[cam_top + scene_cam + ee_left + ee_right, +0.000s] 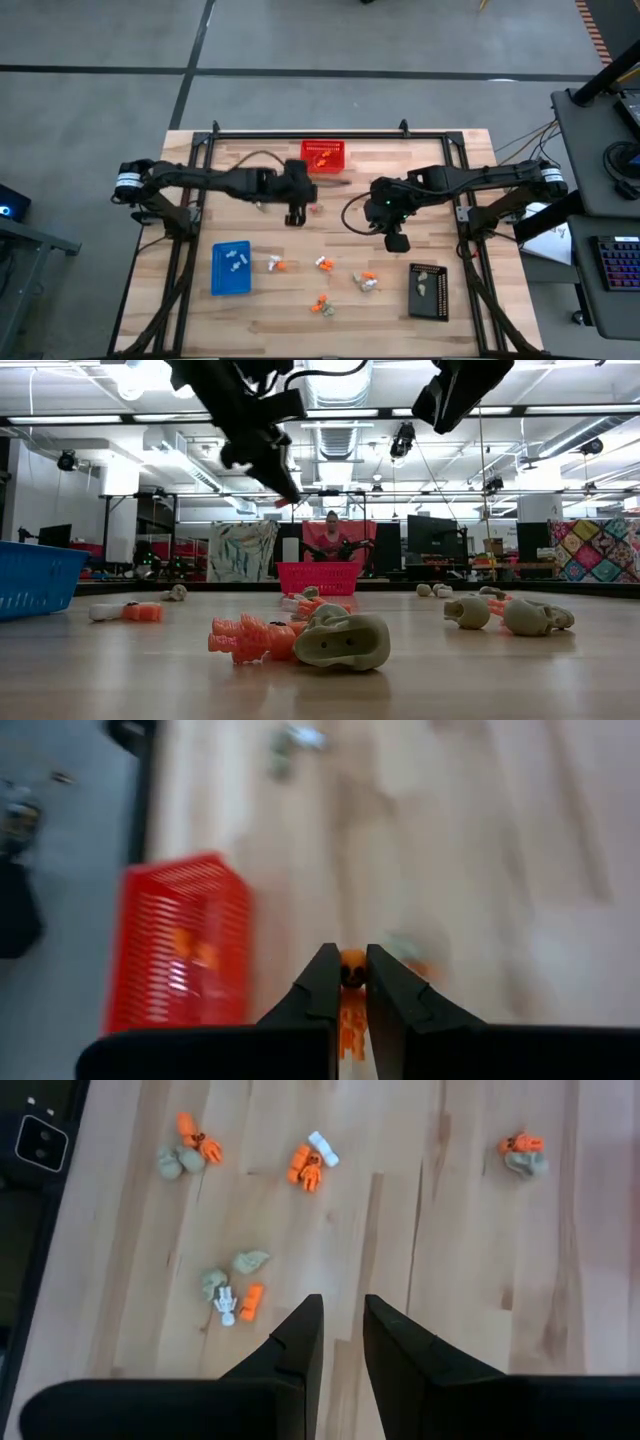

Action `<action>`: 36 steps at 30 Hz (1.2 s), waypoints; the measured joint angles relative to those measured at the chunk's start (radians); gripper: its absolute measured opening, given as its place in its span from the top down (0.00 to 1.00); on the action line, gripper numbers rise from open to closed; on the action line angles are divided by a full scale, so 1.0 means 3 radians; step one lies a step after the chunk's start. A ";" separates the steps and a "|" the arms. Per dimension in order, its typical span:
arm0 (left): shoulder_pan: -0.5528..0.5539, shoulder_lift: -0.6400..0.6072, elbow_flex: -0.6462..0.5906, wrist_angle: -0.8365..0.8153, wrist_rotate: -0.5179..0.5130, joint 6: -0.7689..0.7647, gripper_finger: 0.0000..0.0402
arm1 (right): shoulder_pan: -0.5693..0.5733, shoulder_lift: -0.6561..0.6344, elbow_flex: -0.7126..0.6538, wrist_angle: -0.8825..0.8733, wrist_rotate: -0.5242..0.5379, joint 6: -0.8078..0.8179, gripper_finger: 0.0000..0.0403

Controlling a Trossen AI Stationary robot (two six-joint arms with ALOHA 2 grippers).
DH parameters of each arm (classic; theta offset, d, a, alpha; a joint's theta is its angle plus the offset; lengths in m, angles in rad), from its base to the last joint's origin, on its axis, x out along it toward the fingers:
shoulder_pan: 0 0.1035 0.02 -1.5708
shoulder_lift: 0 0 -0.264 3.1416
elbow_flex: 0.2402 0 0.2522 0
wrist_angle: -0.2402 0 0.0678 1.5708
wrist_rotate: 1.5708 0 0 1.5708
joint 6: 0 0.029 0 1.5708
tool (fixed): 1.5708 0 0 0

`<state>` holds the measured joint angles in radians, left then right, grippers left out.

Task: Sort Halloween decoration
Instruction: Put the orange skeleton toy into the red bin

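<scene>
My left gripper (295, 215) hangs above the table just in front of the red mesh basket (324, 155), shut on a tiny orange trinket (351, 970). My right gripper (397, 240) hovers over the table's middle right, open by a narrow gap (342, 1330) with bare wood showing between the fingers. Loose Halloween decoration lies on the near half of the table: orange, white and grey-beige pieces (323, 264), (365, 282), (320, 307), (275, 265). The low view shows an orange piece (245, 638) lying against a grey skull-like one (340, 640). My left gripper pinches the orange trinket's upper end (351, 963) between its two fingertips (322, 982). The fingers slant down from above. The rest of the trinket (350, 1032) shows in the slot between the fingers, lifted clear of the table.
A blue tray (231, 268) with a few pale pieces lies near left, and a black tray (428, 290) with some pieces near right. The red basket (180, 945) holds orange pieces. A black frame (330, 132) borders the table's far and side edges.
</scene>
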<state>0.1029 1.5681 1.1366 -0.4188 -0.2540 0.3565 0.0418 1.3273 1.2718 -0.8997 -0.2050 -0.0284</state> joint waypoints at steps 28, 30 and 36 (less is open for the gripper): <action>0.1269 0.0749 0.0001 0.1245 0.0384 -0.0023 1.00 | -0.0001 0.0005 -0.0119 0.0335 0.0022 -0.0081 0.84; 0.1288 0.0753 0.0001 0.1288 0.0383 -0.0025 1.00 | -0.0003 0.0005 -0.0119 0.0340 0.0038 -0.0083 0.84; 0.1289 0.0753 0.0001 0.1467 0.0688 -0.0144 1.00 | -0.0003 0.0006 -0.0120 0.0346 0.0168 -0.0097 0.84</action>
<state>0.4897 1.7939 1.1370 0.0213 -0.0475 0.3134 0.0410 1.3293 1.2358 -0.7959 -0.1545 -0.0574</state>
